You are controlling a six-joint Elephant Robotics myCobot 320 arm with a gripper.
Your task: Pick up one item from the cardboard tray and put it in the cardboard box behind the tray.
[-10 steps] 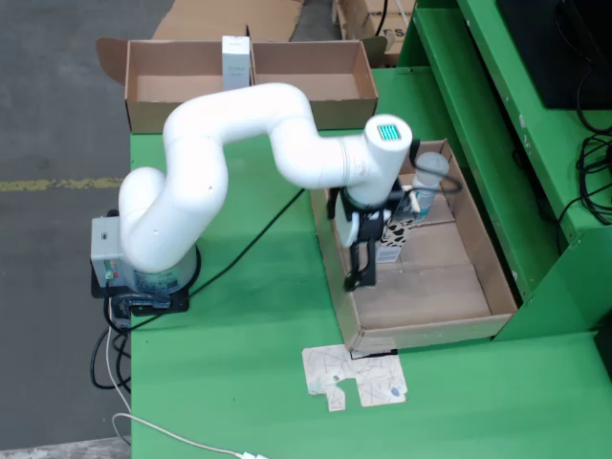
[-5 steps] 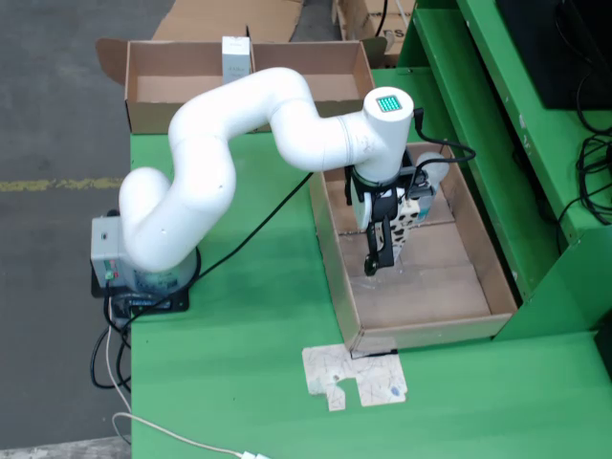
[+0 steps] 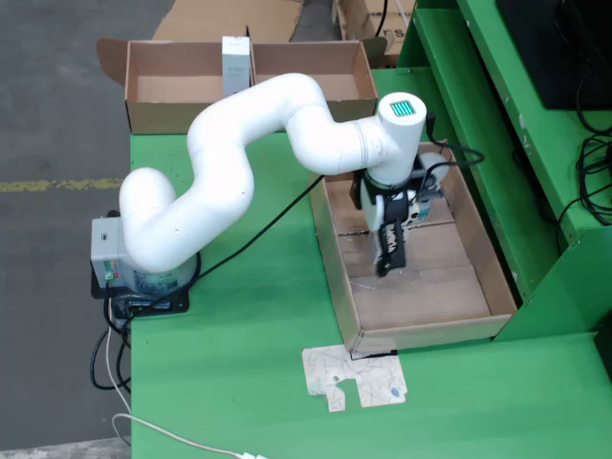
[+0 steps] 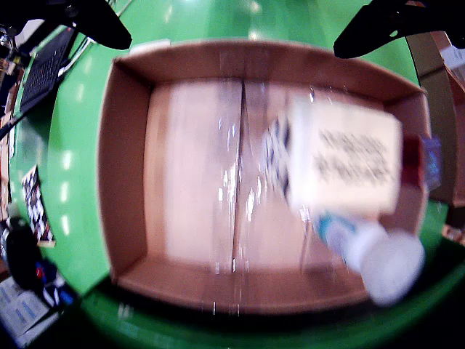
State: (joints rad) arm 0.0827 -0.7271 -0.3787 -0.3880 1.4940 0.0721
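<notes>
Scanning the gripper view left to right, I see my gripper [image 4: 232,22] with fingers [image 4: 94,22] spread and empty above the cardboard tray [image 4: 123,167], whose carton [image 4: 341,156] and bottle [image 4: 370,254] sit at the right end.

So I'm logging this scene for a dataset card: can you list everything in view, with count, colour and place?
cardboard tray: one, brown, on the table at the right of the fixed view
carton: one, cream with black print, standing in the tray
bottle: one, white with teal band, beside the carton
cardboard box: one, brown, at the table's far edge
white box: one, upright in the cardboard box
table: one, green
flat printed card: one, pale, in front of the tray
gripper: one, black, over the tray, jaws open
</notes>
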